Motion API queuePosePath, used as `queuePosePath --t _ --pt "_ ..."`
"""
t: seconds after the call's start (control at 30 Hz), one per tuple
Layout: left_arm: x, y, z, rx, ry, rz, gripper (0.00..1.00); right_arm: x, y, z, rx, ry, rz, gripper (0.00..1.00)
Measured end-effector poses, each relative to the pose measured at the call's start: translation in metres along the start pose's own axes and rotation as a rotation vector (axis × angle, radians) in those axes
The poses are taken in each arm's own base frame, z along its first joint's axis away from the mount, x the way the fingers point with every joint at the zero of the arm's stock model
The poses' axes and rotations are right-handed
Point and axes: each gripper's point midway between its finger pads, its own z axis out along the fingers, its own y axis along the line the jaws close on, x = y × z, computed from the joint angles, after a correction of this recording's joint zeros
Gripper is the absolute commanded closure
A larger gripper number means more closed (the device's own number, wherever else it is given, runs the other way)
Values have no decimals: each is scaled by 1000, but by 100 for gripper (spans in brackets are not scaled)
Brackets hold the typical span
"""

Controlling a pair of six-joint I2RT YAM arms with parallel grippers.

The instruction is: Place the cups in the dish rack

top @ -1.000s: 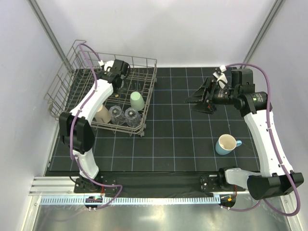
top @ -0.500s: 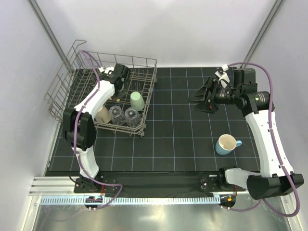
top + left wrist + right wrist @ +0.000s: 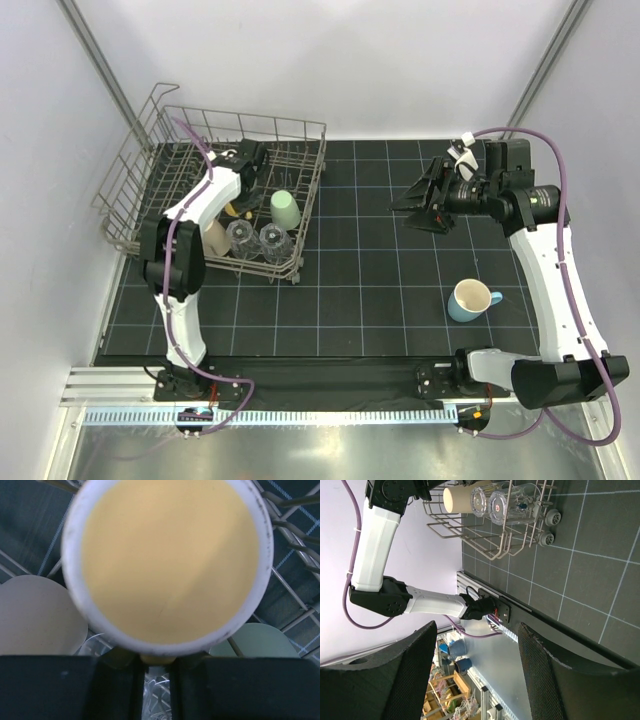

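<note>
The yellow mug (image 3: pixel 167 560) fills the left wrist view with its base facing the camera. My left gripper (image 3: pixel 157 661) is shut on its yellow handle. It holds the mug low inside the grey wire dish rack (image 3: pixel 150 150), where only a yellow bit of the mug (image 3: pixel 237 210) shows under the left gripper (image 3: pixel 243 192). A tan cup (image 3: pixel 213 237), two clear tumblers (image 3: pixel 240 237) (image 3: pixel 272 240) and a mint-green cup (image 3: pixel 285 210) stand in the rack. The light-blue mug (image 3: pixel 472 300) sits upright on the mat at the right. My right gripper (image 3: pixel 413 205) hangs open and empty above the mat.
The rack rests on a black gridded mat (image 3: pixel 370 290), with small wheels at its near corner (image 3: pixel 550 517). Walls close in the left, back and right. A metal rail (image 3: pixel 330 415) runs along the near edge by the arm bases.
My left arm has swung in and carried the mug a little deeper into the rack. The right arm has barely moved.
</note>
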Motion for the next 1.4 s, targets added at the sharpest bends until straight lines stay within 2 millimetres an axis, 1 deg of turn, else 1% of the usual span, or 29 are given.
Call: queuePosePath --t 0.07,0.1,0.17,0.2,0.27,0.3,0.47,0.57,0.63,0.73,0.83,0.87,0.97,1.0,1.07,1.17,1.3,1.4 --pt "2 0 2 -4 5 -9 68 0 0 0 1 0 -1 33" --pt "1 -1 2 -3 6 -15 55 0 -1 0 1 -1 -1 33" --pt "-1 -1 1 -4 -1 -22 44 0 -1 0 1 -1 -3 33" --pt "-3 -2 1 -3 -6 -33 35 0 -1 0 2 -1 -4 33" --pt "-6 -4 0 2 -11 -46 31 0 -1 0 2 -1 -5 33" --pt "-6 -4 -1 2 -13 -51 27 0 -1 0 2 -1 -5 33" --pt "-6 -4 -2 3 -10 -58 21 -1 -1 0 3 -3 -5 33" --pt "-8 -4 -9 17 -11 -68 18 -2 -3 1 12 -8 -8 33" --pt "-12 -5 -21 39 -17 -85 18 -3 -6 2 27 -7 -4 33" --pt "-25 -7 -53 108 -49 -120 18 -6 -12 5 51 -8 1 33" --pt "-38 -8 -96 207 -87 -149 18 -9 -19 8 80 -9 6 33" --pt "-40 -9 -108 237 -96 -155 19 -9 -21 8 90 -12 8 33" --pt "-43 -13 -155 366 -122 -159 20 -11 -31 10 135 -16 13 33" --pt "-39 -14 -168 406 -124 -152 20 -11 -35 10 155 -19 14 33" --pt "-26 -18 -191 486 -119 -122 20 -12 -46 10 204 -23 19 33" --pt "5 -23 -214 590 -74 -41 20 -13 -65 10 294 -37 29 33" --pt "40 -27 -230 697 -3 64 20 -7 -100 5 451 -42 67 34" --pt "56 -20 -238 752 24 125 20 4 -136 -5 618 -36 109 34"
